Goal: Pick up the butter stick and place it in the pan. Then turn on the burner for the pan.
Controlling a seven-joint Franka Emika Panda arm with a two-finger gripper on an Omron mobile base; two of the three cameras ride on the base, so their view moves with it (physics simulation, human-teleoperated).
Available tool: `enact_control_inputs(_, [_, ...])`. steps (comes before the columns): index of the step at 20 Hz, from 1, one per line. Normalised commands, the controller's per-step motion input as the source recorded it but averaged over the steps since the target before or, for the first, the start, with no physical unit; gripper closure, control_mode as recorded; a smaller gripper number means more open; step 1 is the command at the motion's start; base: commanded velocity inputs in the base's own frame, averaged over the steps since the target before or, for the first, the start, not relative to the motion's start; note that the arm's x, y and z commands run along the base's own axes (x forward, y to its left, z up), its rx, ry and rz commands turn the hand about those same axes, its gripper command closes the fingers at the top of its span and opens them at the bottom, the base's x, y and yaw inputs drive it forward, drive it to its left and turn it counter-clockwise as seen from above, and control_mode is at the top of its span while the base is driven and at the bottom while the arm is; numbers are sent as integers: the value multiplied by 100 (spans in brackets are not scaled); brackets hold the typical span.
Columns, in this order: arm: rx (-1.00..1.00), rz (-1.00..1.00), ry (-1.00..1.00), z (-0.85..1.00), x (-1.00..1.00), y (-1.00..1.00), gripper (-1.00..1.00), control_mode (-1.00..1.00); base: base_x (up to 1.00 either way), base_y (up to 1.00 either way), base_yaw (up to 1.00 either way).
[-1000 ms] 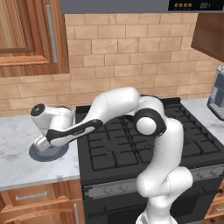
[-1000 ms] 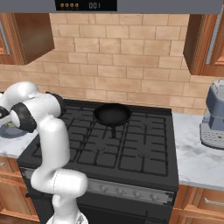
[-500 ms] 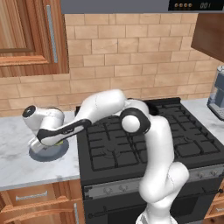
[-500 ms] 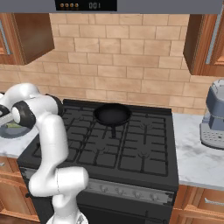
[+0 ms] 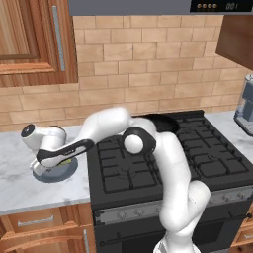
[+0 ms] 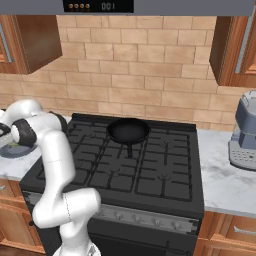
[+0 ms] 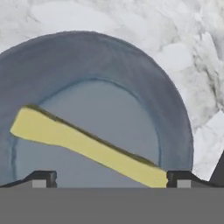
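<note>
Jaws spread wide over the butter (image 7: 87,146) on its plate (image 7: 131,70); the bar lay skewed, so closing could knock it aside

Hand (image 5: 42,165) lower over plate (image 5: 62,173) (elbow lowered)

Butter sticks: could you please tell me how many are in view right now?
1. The butter stick lies on the grey-blue plate on the marble counter, left of the stove.
</note>
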Motion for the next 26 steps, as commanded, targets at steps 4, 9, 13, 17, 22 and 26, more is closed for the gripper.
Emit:
enact_control_inputs(4, [0,15,0,-33,34,0,-100,-100,0,0,0])
enact_control_inputs(9, [0,13,2,-30,28,0,-100,-100,0,0,0])
enact_control_inputs(13, [0,10,1,-33,3,1,100,-100,0,0,0])
enact_control_inputs(17, [0,2,0,-26,-7,3,100,-100,0,0,0])
enact_control_inputs(22, [0,0,-1,-8,-9,-2,100,-100,0,0,0])
enact_control_inputs(26, [0,0,-3,24,-27,-24,100,-100,0,0,0])
